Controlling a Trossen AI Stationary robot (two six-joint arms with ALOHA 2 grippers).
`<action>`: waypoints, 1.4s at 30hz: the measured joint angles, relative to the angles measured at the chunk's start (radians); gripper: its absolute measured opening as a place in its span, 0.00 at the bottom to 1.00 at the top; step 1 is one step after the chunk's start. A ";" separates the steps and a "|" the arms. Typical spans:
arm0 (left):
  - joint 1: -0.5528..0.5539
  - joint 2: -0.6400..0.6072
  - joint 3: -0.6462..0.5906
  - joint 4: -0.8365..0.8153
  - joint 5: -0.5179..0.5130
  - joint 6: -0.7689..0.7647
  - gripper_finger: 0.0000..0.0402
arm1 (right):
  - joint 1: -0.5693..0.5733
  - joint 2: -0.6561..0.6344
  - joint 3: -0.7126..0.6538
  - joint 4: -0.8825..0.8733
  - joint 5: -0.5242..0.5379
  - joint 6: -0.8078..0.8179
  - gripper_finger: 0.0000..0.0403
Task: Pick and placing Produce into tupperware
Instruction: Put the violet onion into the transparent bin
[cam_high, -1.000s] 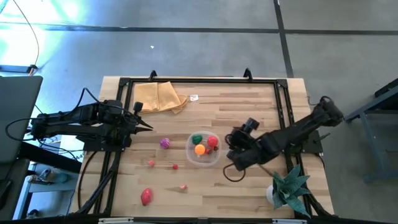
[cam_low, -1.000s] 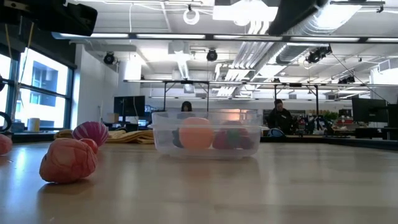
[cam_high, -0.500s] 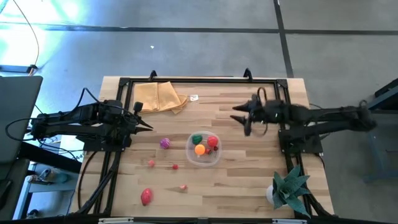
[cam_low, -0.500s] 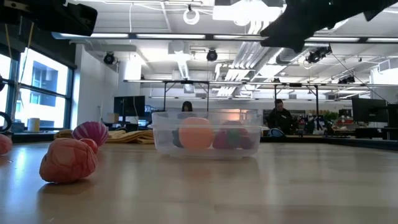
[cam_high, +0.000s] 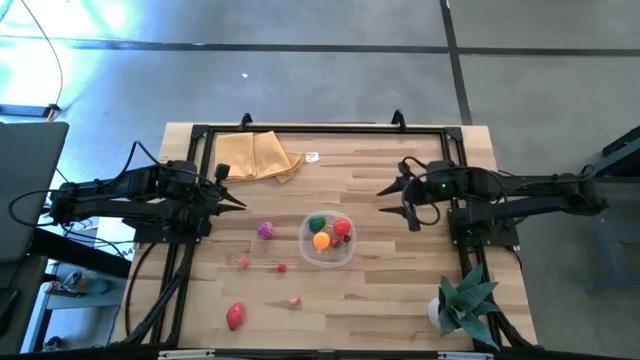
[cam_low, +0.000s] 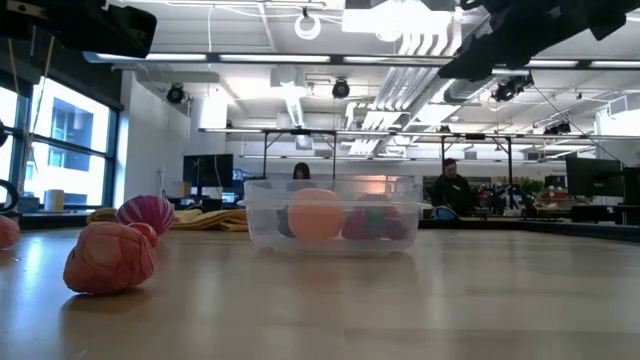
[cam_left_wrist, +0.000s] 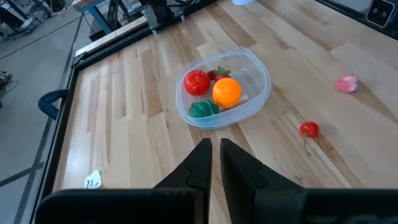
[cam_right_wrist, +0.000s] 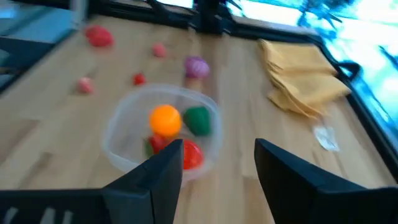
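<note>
Tub (cam_high: 326, 241) is sitting mid-desk (cam_high: 380, 290), holding an orange piece (cam_high: 321, 240), a green one (cam_high: 317, 223) and a tomato (cam_high: 342, 228); a magenta piece (cam_high: 265, 231) is lying just beside it toward the left arm; smaller red bits and a larger red piece (cam_high: 235, 316) are lying scattered nearer the front edge; right end effector (cam_high: 395, 203) is hovering empty beside the tub, fingers apart; left end effector (cam_high: 240, 204) is waiting closed at the desk's left side, gripping nothing.
</note>
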 joint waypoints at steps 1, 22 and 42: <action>0.000 0.000 0.000 0.000 0.000 0.000 0.06 | -0.002 -0.005 0.000 -0.015 0.027 0.007 0.46; 0.000 0.000 0.000 0.000 0.000 0.000 0.06 | -0.005 -0.037 0.000 -0.113 0.076 0.029 0.21; 0.000 -0.011 0.000 -0.028 0.038 0.000 0.06 | -0.005 -0.037 0.000 -0.113 0.076 0.029 0.21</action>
